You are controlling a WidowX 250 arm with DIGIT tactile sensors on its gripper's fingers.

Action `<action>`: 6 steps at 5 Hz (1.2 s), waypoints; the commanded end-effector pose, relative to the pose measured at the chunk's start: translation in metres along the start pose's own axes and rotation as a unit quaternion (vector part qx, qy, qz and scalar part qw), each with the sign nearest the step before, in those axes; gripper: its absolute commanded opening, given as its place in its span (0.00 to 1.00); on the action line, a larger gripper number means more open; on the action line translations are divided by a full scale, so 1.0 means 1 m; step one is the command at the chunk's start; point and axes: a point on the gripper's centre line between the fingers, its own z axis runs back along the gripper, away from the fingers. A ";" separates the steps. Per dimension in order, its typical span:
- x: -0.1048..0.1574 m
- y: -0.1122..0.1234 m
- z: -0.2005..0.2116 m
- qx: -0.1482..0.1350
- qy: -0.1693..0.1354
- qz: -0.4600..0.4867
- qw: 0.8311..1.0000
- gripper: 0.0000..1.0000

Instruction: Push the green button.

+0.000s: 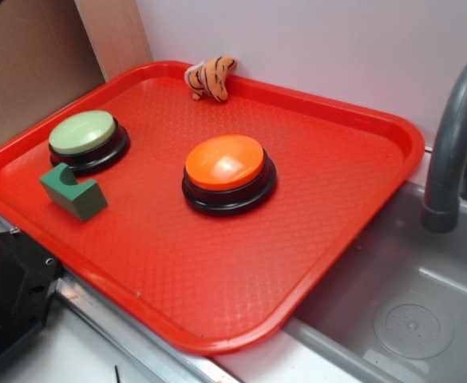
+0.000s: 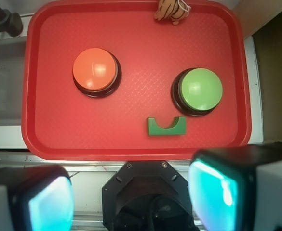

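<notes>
— What's on the red tray (image 2: 136,144)?
— The green button (image 2: 200,89) by one short edge, an orange button (image 2: 95,69) mid-tray, a green block (image 2: 166,127) just beside the green button.
— The gripper (image 2: 131,197)?
— Spread wide, hanging off the tray's long edge, holding nothing.

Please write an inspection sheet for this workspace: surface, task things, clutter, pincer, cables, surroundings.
Surface: red tray, textured, lying flat.
Task things: green button on a black base, unpressed, nothing on it.
Clutter: orange button; dark green notched block near the green button; toy tiger at the tray's far rim.
Pincer: pincer open, off the tray, holding nothing.
Cables: nothing seen.
Surroundings: grey sink with faucet beside the tray.
</notes>
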 end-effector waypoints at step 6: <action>0.071 0.116 -0.159 0.034 0.014 0.052 0.998 1.00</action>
